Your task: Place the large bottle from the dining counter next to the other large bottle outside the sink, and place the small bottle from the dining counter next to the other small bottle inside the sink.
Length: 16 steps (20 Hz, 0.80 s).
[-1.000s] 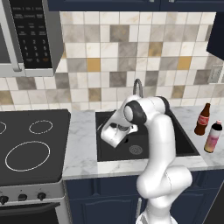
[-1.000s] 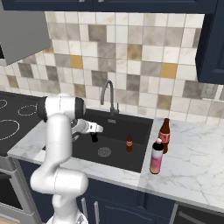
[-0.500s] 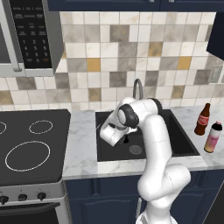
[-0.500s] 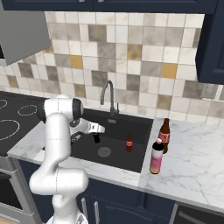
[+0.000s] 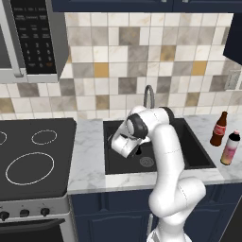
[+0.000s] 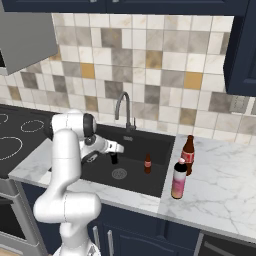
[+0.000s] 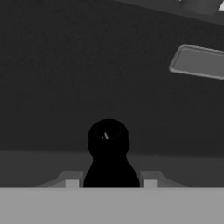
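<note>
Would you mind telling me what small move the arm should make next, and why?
Probably carry the small dark bottle in the shut claw sideways across the sink toward the other small bottle; it hangs above the basin floor, apart from that bottle.

Base views are looking evenly bright and sharp, shadowless (flat render lighting); hand view's coming out dim, grainy.

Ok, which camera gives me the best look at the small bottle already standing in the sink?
The right base view: the small bottle stands unobstructed on the sink floor, right of the drain. From the left base view the arm stands in front of that spot.
</note>
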Available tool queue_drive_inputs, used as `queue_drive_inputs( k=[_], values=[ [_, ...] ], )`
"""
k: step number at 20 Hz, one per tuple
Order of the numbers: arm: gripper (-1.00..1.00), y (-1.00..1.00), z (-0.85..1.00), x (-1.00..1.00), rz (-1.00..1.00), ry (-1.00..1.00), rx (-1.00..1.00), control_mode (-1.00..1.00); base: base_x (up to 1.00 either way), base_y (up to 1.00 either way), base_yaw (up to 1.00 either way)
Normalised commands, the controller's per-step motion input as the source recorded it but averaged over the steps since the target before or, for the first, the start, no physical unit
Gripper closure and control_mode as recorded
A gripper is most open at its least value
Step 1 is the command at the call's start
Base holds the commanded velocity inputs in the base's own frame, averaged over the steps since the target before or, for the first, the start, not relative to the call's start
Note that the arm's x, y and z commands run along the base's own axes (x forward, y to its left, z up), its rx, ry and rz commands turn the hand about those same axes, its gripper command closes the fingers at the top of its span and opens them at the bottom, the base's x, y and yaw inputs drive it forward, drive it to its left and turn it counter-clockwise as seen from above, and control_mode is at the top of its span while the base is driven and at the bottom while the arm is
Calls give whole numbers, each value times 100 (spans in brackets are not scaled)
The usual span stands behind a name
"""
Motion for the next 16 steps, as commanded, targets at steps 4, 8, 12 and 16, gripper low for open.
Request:
queue_drive_inputs(
  k=[4,8,12,16],
  values=[
    [100,-22,-29,0,0,-5,0,-100,0,0,0],
    [100,-5,-26,-14,0,-8,0,-100,0,0,0],
    [-100,0,-27,-18,0,-10,0,-100,0,0,0],
    [-100,-7,-26,-25,0,-12,0,-100,0,0,0]
  ],
)
